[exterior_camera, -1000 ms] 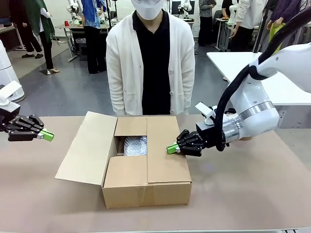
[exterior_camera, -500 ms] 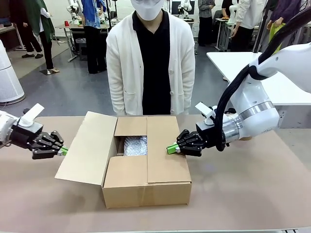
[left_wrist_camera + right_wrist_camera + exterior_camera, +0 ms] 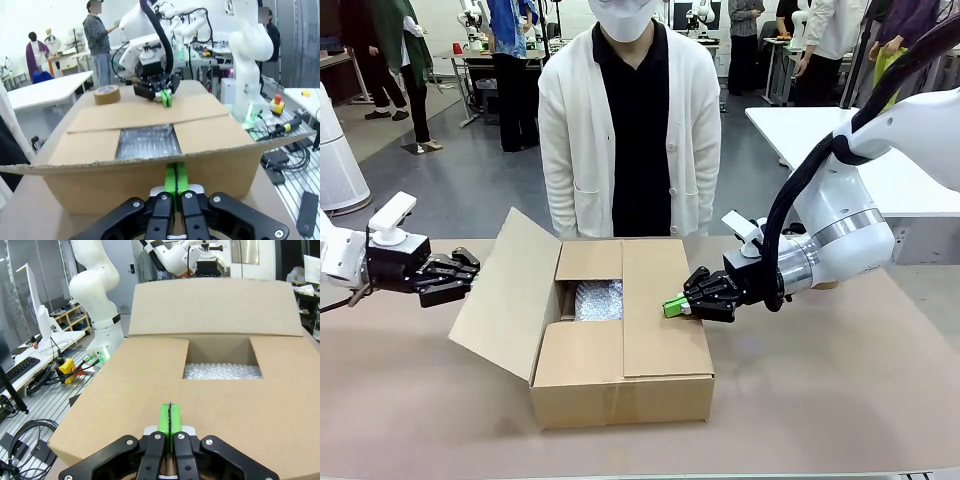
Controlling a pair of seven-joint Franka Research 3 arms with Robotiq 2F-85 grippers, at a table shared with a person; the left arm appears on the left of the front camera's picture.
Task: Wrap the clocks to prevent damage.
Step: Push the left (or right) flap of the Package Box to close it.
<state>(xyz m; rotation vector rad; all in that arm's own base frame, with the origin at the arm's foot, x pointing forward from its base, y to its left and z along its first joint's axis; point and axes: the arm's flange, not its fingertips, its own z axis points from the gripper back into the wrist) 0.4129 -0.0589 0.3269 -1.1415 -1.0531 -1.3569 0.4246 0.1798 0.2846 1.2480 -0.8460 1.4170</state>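
The clocks are hidden. A cardboard box (image 3: 620, 385) stands mid-table, and bubble wrap (image 3: 598, 298) shows through the gap between its flaps. My left gripper (image 3: 472, 268) is shut, its tips against the outer side of the box's left flap (image 3: 505, 290), which stands tilted up. In the left wrist view the green pads (image 3: 176, 179) meet that flap's (image 3: 150, 182) edge, with the bubble wrap (image 3: 147, 141) beyond. My right gripper (image 3: 672, 306) is shut and rests on the folded right flap (image 3: 660, 320). From the right wrist, its pads (image 3: 170, 421) lie on the flap, short of the bubble wrap (image 3: 222, 371).
A person (image 3: 630, 130) in a white cardigan stands at the table's far edge, right behind the box, with no hands over the table. A roll of brown tape (image 3: 107, 94) lies on the table beyond the box, near my right arm. Bare tabletop (image 3: 840, 400) lies right and in front of the box.
My left arm has swung in toward the box. Its shut gripper has pushed the left flap a little steeper. The right gripper has stayed put.
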